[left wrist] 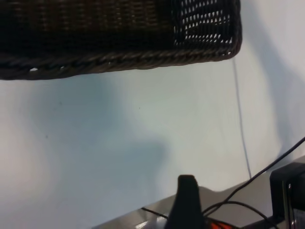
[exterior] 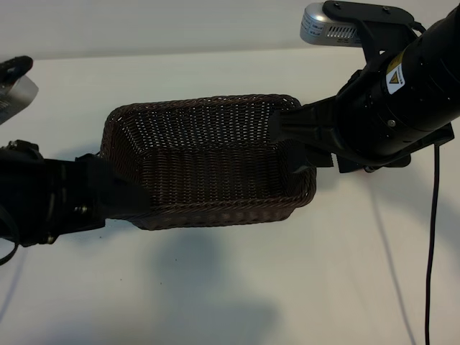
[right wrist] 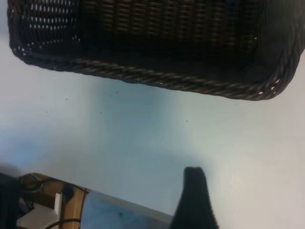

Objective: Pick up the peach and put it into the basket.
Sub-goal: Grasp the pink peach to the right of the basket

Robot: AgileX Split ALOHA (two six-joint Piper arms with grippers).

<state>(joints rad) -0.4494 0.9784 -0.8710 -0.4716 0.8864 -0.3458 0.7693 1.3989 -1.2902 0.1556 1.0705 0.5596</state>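
A dark wicker basket sits mid-counter, flanked by two robot arms — and the peach it is meant to receive appears in none of the three views. What shows of the basket's floor through the weave is bare, though both arms hide its end walls. The left gripper rests at the basket's left end, near the front corner, fingers spread and holding nothing; the right gripper hangs over the right rim, fingers likewise parted and empty. Each wrist camera looks past a single dark fingertip at pale counter and braided rim. With the fruit unseen, which arm lies nearer to it — the relation any pickup turns on — cannot be judged.
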